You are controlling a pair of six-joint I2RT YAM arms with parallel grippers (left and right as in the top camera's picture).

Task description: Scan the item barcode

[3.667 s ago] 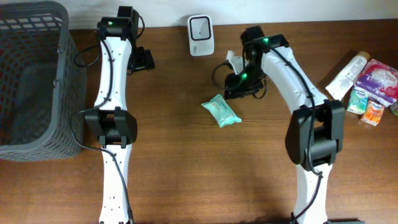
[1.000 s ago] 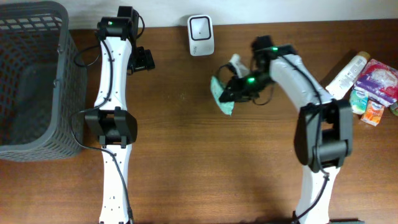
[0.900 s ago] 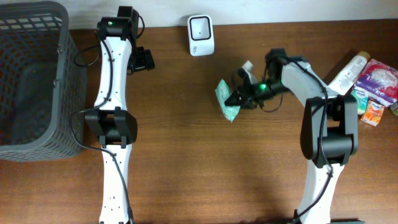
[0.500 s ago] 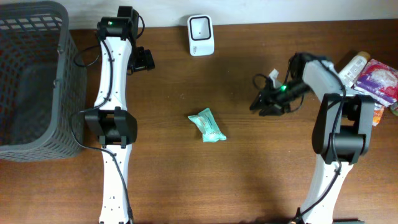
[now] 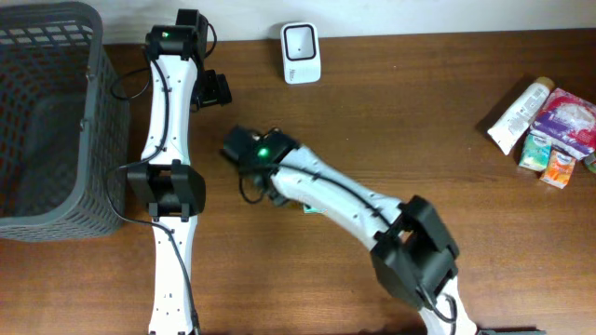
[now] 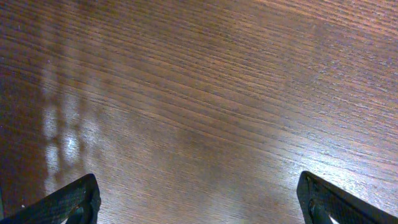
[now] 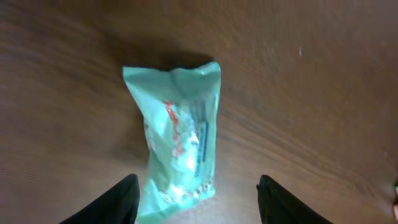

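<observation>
The small green plastic packet [image 7: 177,134] lies flat on the brown wooden table [image 7: 323,93] under the right gripper [image 7: 198,186], whose fingers are spread, not touching it. The left gripper [image 6: 199,202] is spread wide, empty.

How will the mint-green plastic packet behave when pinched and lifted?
The mint-green crinkled plastic packet probably gives under a pinch: its film looks wrinkled and puffy. It seems light, so a push may just slide it on the smooth wooden table. Lying flat, it should not roll.
</observation>
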